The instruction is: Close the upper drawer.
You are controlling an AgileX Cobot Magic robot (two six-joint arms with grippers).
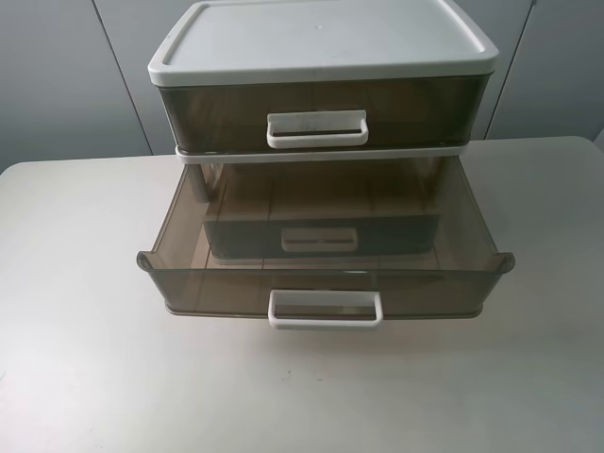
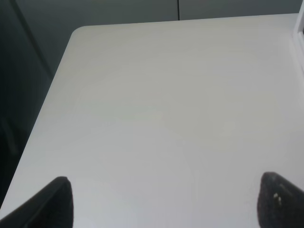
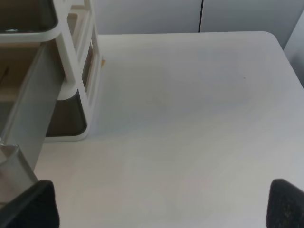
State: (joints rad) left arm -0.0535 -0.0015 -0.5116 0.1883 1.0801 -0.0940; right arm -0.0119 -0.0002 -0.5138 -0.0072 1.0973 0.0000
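On the white table (image 1: 75, 283), towards its far edge, stands the storage unit (image 1: 321, 38): a white lid and frame carrying translucent smoky-brown drawers. The tier directly under the lid sits flush, its handle (image 1: 316, 129) level with the frame. The tier below it is drawn well out towards the camera; since it alone stands open, with another shut front (image 1: 319, 238) visible through its floor, it is taken to be the upper drawer (image 1: 236, 203) of the task.

Handling, as judged:
- Thin moulded plastic and empty, so light
- Walls and front panel likely to flex; the surface looks smooth and slippery
- A push off centre may skew the drawer in its runners; the whole unit may slide on the table
- Best contact point: the white loop handle (image 1: 326, 309) at mid-front, or the panel beside it, pushed straight towards the frame

Both arms are outside the high view. The left gripper (image 2: 166, 204) is released, fingers wide apart over bare table. The right gripper (image 3: 159, 206) is likewise spread and empty, near the unit's side.

No brand, label or legible writing is visible
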